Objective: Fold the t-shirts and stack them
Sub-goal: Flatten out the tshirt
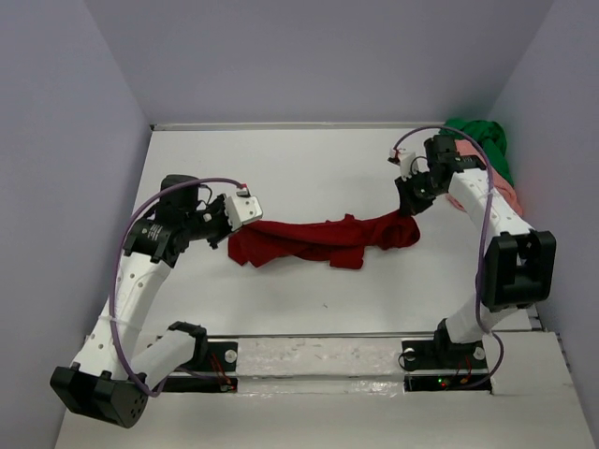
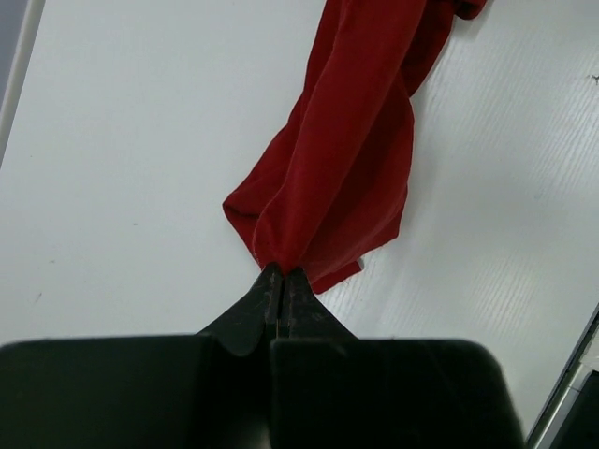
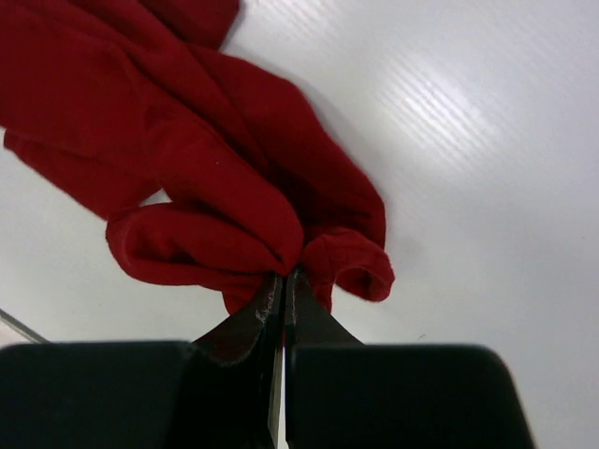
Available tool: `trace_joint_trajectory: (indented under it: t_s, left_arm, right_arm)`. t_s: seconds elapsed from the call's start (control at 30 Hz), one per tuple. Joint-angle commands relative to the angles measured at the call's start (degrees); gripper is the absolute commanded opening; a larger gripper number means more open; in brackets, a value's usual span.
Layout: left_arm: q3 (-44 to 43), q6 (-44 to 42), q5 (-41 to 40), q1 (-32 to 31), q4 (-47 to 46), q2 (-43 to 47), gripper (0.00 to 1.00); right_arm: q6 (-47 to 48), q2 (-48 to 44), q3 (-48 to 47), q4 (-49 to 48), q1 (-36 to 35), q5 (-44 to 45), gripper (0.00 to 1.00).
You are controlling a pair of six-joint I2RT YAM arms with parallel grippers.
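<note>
A dark red t-shirt (image 1: pixel 318 238) hangs bunched and stretched between my two grippers across the middle of the table. My left gripper (image 1: pixel 227 236) is shut on its left end; in the left wrist view the cloth (image 2: pixel 346 159) runs away from the closed gripper (image 2: pixel 283 273). My right gripper (image 1: pixel 408 211) is shut on the right end, and the right wrist view shows folds of the red shirt (image 3: pixel 215 178) bunched at the pinched gripper (image 3: pixel 284 273). A bright green t-shirt (image 1: pixel 482 140) and a salmon pink t-shirt (image 1: pixel 507 195) lie heaped at the far right, behind the right arm.
The white table (image 1: pixel 299 168) is walled by grey panels at the back and on both sides. A metal rail (image 1: pixel 318 355) with both arm bases runs along the near edge. Purple cables loop over each arm.
</note>
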State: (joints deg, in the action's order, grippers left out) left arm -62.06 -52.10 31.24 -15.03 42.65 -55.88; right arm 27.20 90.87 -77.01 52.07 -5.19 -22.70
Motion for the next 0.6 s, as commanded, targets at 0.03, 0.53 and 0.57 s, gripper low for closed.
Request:
trace_joint_trajectory:
  t_s: [0.03,0.53,0.57]
  left_arm:
    - [1.24,2.88,0.13,-0.18,-0.38,1.65,0.0]
    - [3.0,4.81,-1.63,-0.18,-0.55,3.14,0.0]
    - [3.09,4.72,-1.54,-0.27,-0.64,3.06,0.0]
  right_arm:
    - [-0.48,6.58,-10.6,-3.3,0.44,1.43,0.0]
    - [4.26,14.08,-12.03,9.26,-6.58,-10.69,0.0]
    - [4.61,13.72,-11.15,10.75,-7.46,-11.22,0.0]
